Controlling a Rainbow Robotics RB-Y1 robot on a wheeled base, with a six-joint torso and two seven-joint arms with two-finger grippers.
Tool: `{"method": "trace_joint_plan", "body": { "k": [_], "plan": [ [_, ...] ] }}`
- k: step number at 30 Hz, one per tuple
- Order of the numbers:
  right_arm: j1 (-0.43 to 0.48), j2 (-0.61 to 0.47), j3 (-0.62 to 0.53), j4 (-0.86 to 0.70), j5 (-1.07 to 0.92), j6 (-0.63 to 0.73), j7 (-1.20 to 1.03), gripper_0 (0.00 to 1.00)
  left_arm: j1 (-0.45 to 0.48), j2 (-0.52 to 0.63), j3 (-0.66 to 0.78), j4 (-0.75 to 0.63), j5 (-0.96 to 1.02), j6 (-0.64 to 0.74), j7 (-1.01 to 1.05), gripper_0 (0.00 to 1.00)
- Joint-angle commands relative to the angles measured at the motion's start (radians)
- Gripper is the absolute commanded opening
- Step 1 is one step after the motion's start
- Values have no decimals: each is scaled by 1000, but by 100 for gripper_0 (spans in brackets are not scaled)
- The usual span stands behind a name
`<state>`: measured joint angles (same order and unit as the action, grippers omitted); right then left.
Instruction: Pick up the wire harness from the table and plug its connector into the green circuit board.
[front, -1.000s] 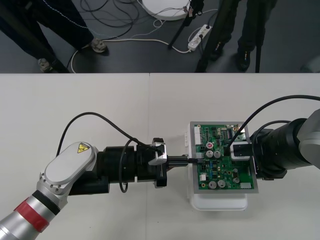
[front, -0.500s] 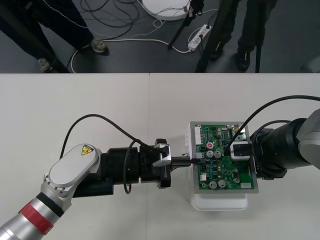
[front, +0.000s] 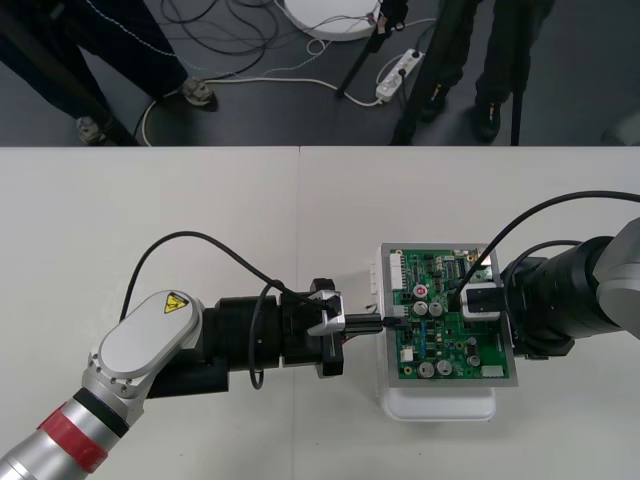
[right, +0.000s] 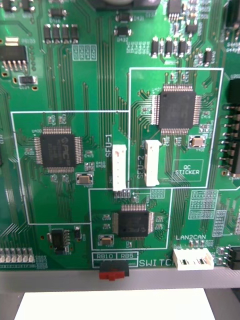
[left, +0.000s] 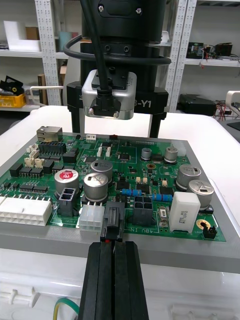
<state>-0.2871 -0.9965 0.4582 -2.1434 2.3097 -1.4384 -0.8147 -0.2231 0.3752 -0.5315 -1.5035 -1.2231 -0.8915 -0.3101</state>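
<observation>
Here the left gripper (front: 378, 324) reaches in level at the left edge of the green circuit board (front: 441, 346), which sits on its white base (front: 440, 406) on the table (front: 200, 200). Its black fingers (left: 114, 280) are pressed together, pinching the wire harness's small black plug (left: 112, 227). The plug's nose meets the row of connectors along that board edge, between a white connector and a black one; I cannot tell whether it is fully seated. A green-and-yellow wire (left: 64, 303) trails back beside the fingers, off the board. The right gripper (front: 462, 302) stands over the board's opposite side, its fingers (left: 155, 125) spread wide apart at that far edge, holding nothing.
</observation>
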Motion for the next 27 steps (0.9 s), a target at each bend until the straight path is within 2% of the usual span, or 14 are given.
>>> {"method": "trace_joint_plan", "body": {
  "k": [1,10,11,12,13,14,15,27],
  "plan": [
    [-30,35,8,-43,-6,10,-55,100,7,-56,-18,-47,-1,26,-72,0],
    [-30,35,8,-43,-7,10,-52,100,8,-29,-18,-47,25,28,-72,1],
    [-30,32,8,-43,-6,10,-49,100,8,-25,-19,-47,31,28,-70,26],
    [-30,30,8,-43,2,10,-44,100,7,-21,-18,-47,36,29,-72,57],
    [-30,27,8,-43,5,10,-43,100,8,-19,-18,-47,40,29,-72,68],
    [-30,21,8,-43,20,10,-38,100,8,-15,-18,-47,50,29,-72,89],
    [-30,12,8,-43,31,10,-35,100,8,-10,-18,-47,59,31,-75,100],
    [6,-116,4,-41,-6,102,12,100,50,51,34,-50,122,36,-83,100]
  ]
}}
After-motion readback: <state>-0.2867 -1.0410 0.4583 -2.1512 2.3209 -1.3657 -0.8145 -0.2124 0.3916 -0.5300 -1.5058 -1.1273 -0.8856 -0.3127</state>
